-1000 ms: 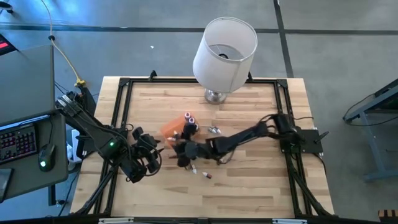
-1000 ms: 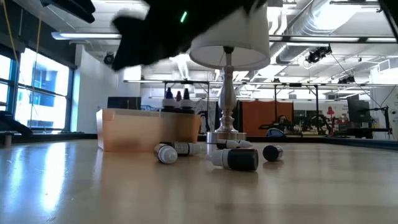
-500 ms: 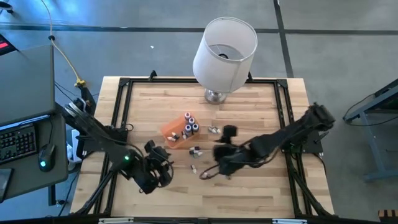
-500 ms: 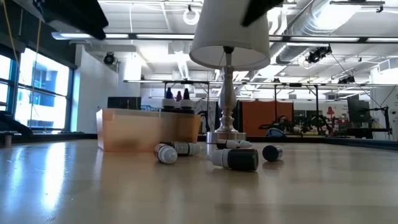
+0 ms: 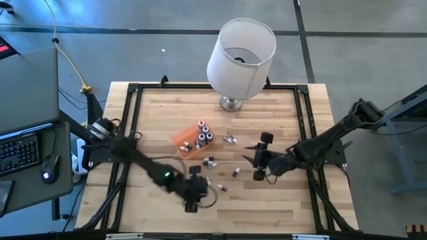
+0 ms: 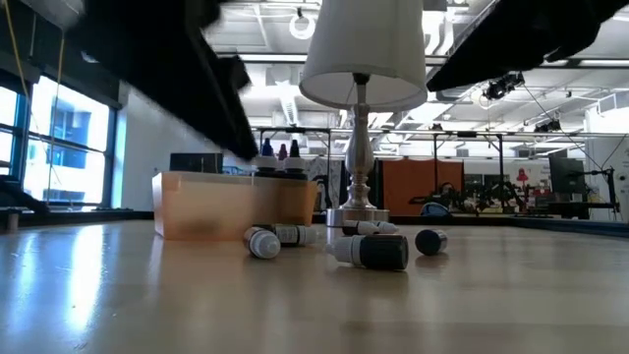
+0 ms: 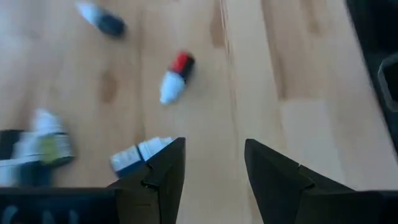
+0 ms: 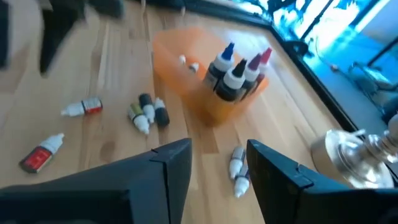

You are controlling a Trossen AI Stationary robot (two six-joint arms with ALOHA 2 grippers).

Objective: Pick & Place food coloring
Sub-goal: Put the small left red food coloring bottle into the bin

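Left gripper [image 5: 193, 195] has swung right to the near-centre table, fingers apart, empty. Right gripper [image 5: 259, 160] pulled back right, jaws apart, empty. Food coloring bottles [image 5: 212, 162] lie scattered near the orange tray [image 5: 181, 137]; four stand in it.

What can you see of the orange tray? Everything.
The orange tray is a small translucent orange plastic box, open-topped, with straight walls, sitting flat on the wooden table left of centre, in front of the lamp. Four dropper bottles stand upright, clustered at one end; a few small bottles lie in the rest. More bottles lie loose on the table beside it. Neither gripper touches it.
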